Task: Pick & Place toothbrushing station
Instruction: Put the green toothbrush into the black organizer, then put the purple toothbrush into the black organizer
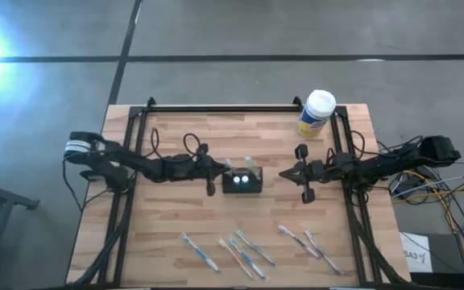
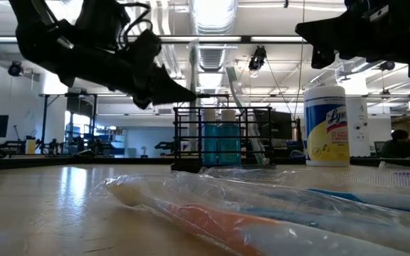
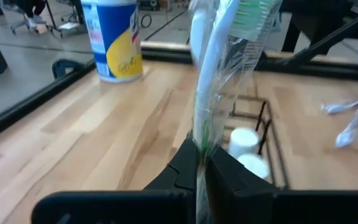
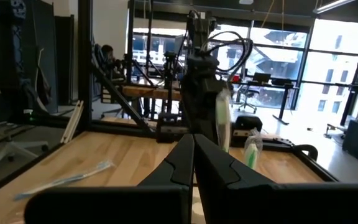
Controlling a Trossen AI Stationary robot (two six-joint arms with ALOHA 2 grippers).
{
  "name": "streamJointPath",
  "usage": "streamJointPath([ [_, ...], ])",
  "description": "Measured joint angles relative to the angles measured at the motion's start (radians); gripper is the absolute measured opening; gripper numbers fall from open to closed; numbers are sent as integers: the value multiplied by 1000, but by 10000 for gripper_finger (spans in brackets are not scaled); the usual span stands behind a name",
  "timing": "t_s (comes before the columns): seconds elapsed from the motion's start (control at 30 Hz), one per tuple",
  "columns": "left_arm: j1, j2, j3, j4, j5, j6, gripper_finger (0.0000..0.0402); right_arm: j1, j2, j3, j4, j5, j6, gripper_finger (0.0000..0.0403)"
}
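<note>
The toothbrushing station, a small black mesh caddy (image 1: 242, 182), stands on the wooden table's middle; it also shows in the low view (image 2: 219, 135), with two white-capped blue bottles and one wrapped toothbrush (image 2: 235, 85) upright in it. My left gripper (image 1: 216, 171) is just left of the caddy, shut on another wrapped toothbrush (image 3: 205, 74). My right gripper (image 1: 285, 174) hovers just right of the caddy, shut and empty (image 4: 192, 144). My left gripper pinches the wrapped toothbrush's handle (image 3: 199, 144) between its two fingers, above the handle's middle. The fingers come level from the table's left and lie across the handle. The toothbrush stands upright, its green-bristled head (image 3: 253, 15) up; its lower end is hidden behind the fingers.
A tall white-capped, yellow-labelled canister (image 1: 316, 113) stands at the far right. Several wrapped toothbrushes (image 1: 240, 251) lie along the near edge, with more at the near right (image 1: 308, 242). Black frame rails run along the table's left, right and far edges.
</note>
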Motion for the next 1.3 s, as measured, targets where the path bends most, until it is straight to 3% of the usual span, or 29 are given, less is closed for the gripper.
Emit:
streamJointPath([
  [0.5,6,49,0,8,2,-24,34,-1,0,-2,0,-1,-11,8],
  [0.7,6,48,0,8,29,-45,82,-1,0,-2,0,-1,-11,8],
  [0.9,6,40,0,7,111,-69,162,-1,0,-2,0,-2,-12,8],
  [1.1,6,-72,0,-43,139,-86,235,0,0,-2,0,-2,-12,8],
  [1.3,5,-322,0,-261,141,-56,253,0,0,-2,-2,-2,-12,8],
])
